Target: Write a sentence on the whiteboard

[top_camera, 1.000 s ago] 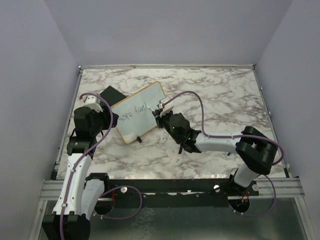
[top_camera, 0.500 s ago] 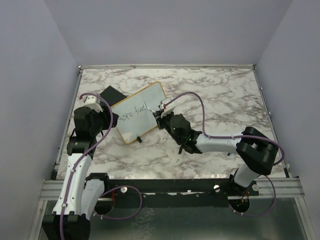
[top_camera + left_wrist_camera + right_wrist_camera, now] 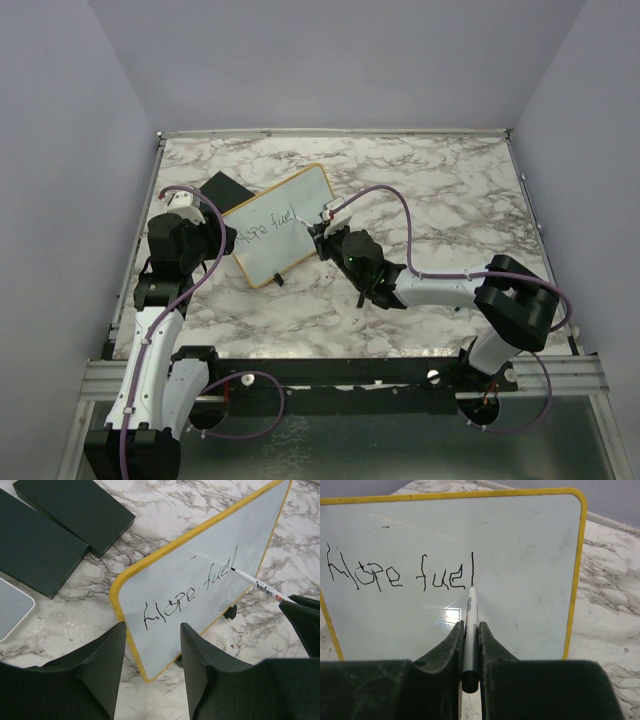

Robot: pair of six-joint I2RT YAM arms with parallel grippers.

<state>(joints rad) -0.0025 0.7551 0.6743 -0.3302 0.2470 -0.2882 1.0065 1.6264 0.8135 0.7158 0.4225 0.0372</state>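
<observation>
Right wrist view showed you the whiteboard (image 3: 530,540) facing your right gripper (image 3: 470,630) just ahead of it, the sentence (image 3: 395,572) so far reading "Hope fuel". That gripper was clamped on a marker (image 3: 471,610), whose tip touched the board at the foot of the last l. Your left gripper (image 3: 150,645) stood half open at the board's near yellow edge, with nothing visibly clamped. Two black blocks (image 3: 75,510) lay beyond on the marble table (image 3: 450,190).

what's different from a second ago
The right arm shifted slightly rightward, while the right gripper kept the marker tip at the last stroke of the sentence. Nothing was picked up or released. The whiteboard, left gripper and black blocks stayed put.
</observation>
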